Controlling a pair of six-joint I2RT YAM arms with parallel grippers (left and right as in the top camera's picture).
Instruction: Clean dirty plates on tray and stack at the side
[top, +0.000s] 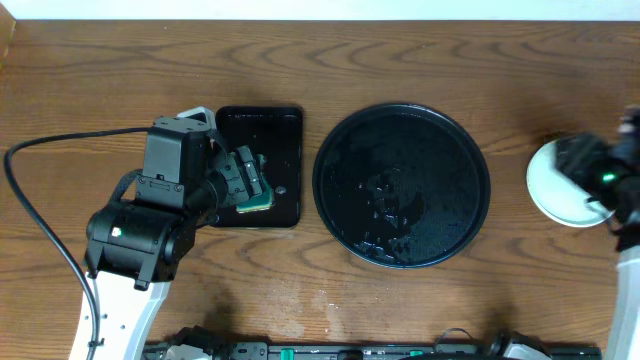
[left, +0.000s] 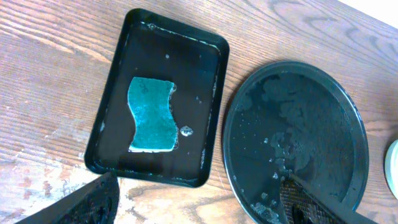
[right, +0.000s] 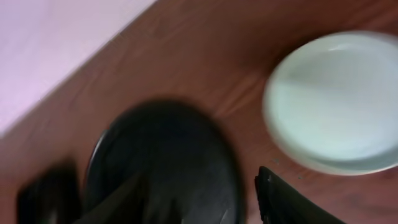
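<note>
On the tabletop, centred, the tray; just left, a rectangular tray holding a sponge. Near the right edge, the plates.

Bright even light, blurred right-wrist view

Glossy black tray, wood-grain tabletop

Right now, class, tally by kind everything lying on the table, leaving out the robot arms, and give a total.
Trays: 2, the round black tray and the rectangular black tray
Sponges: 1, the green sponge in the rectangular tray
Plates: 1 in plain view, the pale plate; any beneath it cannot be told
Total: 4
</note>
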